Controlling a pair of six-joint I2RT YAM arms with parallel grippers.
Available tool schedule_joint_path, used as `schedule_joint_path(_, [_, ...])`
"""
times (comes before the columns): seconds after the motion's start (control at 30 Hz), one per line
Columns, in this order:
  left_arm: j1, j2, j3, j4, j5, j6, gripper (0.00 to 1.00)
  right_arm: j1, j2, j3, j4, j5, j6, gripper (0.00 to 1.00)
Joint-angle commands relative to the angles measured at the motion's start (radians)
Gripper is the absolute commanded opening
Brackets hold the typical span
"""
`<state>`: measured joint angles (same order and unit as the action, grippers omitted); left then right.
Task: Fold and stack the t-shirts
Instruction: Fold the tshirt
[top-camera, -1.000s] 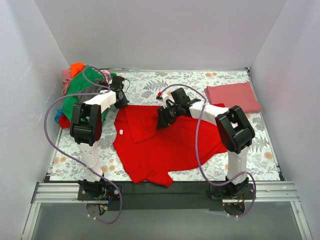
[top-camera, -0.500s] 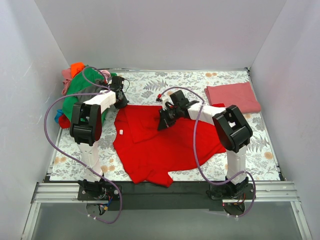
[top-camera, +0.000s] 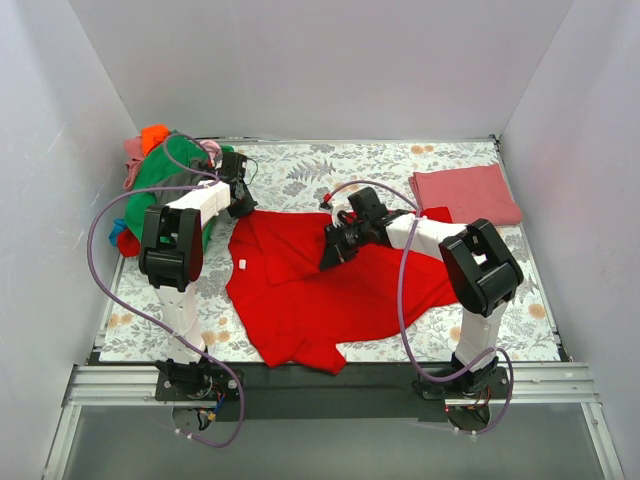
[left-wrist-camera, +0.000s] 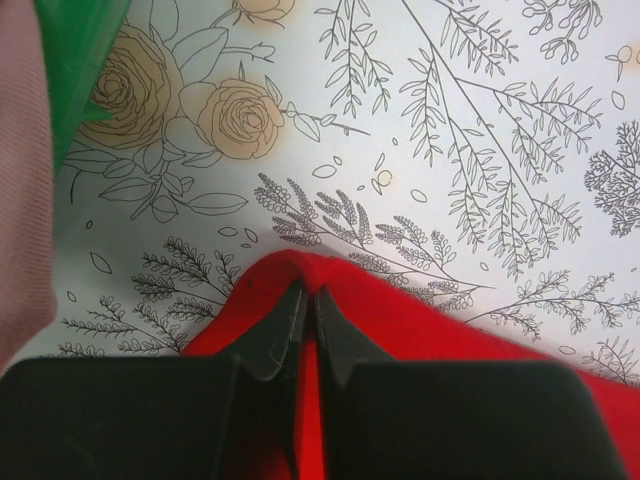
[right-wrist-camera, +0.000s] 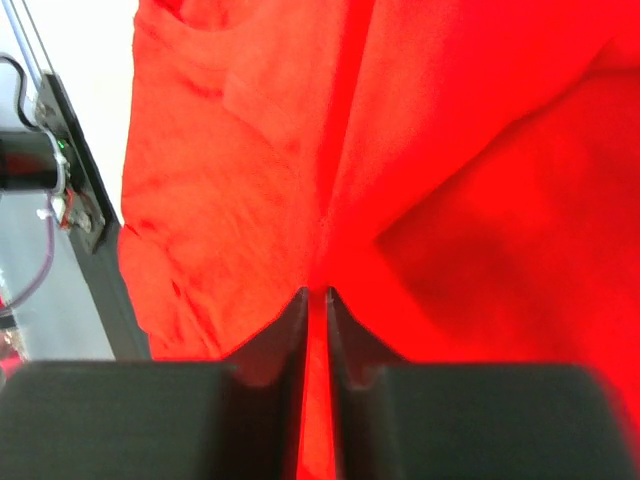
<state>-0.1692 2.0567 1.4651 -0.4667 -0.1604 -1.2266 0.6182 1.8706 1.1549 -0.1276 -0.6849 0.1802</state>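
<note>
Over in the far-left corner of the floral table cloth (top-camera: 300, 168) a green t-shirt (top-camera: 165, 172) lies heaped with an orange t-shirt (top-camera: 153, 133) poking out behind it. Just beside that heap the left gripper (left-wrist-camera: 306, 297) has its fingers pressed together on the far-left edge of the bright red t-shirt (top-camera: 330, 300), which lies rumpled and partly doubled over across the middle, reaching down to the near edge. The right gripper (right-wrist-camera: 314, 297) is pinching a raised fold near the shirt's middle, and a rose-red t-shirt (top-camera: 465, 192) sits neatly folded flat in the far-right corner.
</note>
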Motion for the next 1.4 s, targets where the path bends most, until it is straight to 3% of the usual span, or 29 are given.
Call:
schedule_joint_path(0.0, [0.017, -0.046, 0.017, 0.019, -0.014, 0.024, 0.00, 0.000, -0.031, -0.014, -0.030, -0.012, -0.027, 0.33])
schedule_joint_path(0.1, [0.017, -0.046, 0.035, 0.017, -0.005, 0.038, 0.00, -0.043, -0.056, 0.029, -0.134, 0.016, -0.119, 0.47])
schedule_joint_path(0.17, [0.017, -0.050, 0.053, 0.008, 0.005, 0.047, 0.01, -0.084, -0.076, 0.083, -0.203, 0.025, -0.242, 0.48])
schedule_joint_path(0.2, [0.017, -0.058, 0.057, 0.007, 0.019, 0.049, 0.06, -0.106, -0.088, 0.101, -0.280, 0.021, -0.292, 0.53])
schedule_joint_path(0.23, [0.017, -0.063, 0.066, 0.000, 0.028, 0.056, 0.10, -0.118, -0.093, 0.145, -0.328, -0.031, -0.444, 0.56])
schedule_joint_path(0.3, [0.017, -0.105, 0.066, 0.005, 0.096, 0.076, 0.30, -0.176, -0.152, 0.175, -0.467, -0.135, -0.635, 0.59])
schedule_joint_path(0.4, [0.017, -0.159, 0.057, 0.020, 0.159, 0.098, 0.43, -0.225, -0.217, 0.164, -0.481, -0.150, -0.682, 0.60])
schedule_joint_path(0.47, [0.017, -0.182, 0.055, 0.020, 0.189, 0.111, 0.46, -0.296, -0.273, 0.154, -0.481, -0.148, -0.709, 0.60])
schedule_joint_path(0.6, [0.017, -0.277, 0.026, 0.017, 0.212, 0.124, 0.49, -0.457, -0.364, 0.117, -0.471, -0.104, -0.731, 0.60])
schedule_joint_path(0.67, [0.017, -0.329, -0.008, 0.026, 0.249, 0.142, 0.51, -0.562, -0.392, 0.103, -0.465, -0.006, -0.717, 0.60])
schedule_joint_path(0.73, [0.017, -0.435, -0.101, 0.068, 0.301, 0.148, 0.57, -0.677, -0.389, 0.101, -0.434, 0.104, -0.673, 0.60])
schedule_joint_path(0.83, [0.017, -0.579, -0.236, 0.112, 0.325, 0.156, 0.60, -0.803, -0.294, 0.147, -0.400, 0.114, -0.602, 0.59])
schedule_joint_path(1.1, [0.019, -0.806, -0.512, 0.142, 0.335, 0.162, 0.61, -0.828, -0.033, 0.328, -0.366, 0.220, -0.472, 0.58])
schedule_joint_path(1.37, [0.019, -0.859, -0.657, 0.195, 0.328, 0.165, 0.61, -0.810, 0.107, 0.417, -0.369, 0.190, -0.463, 0.57])
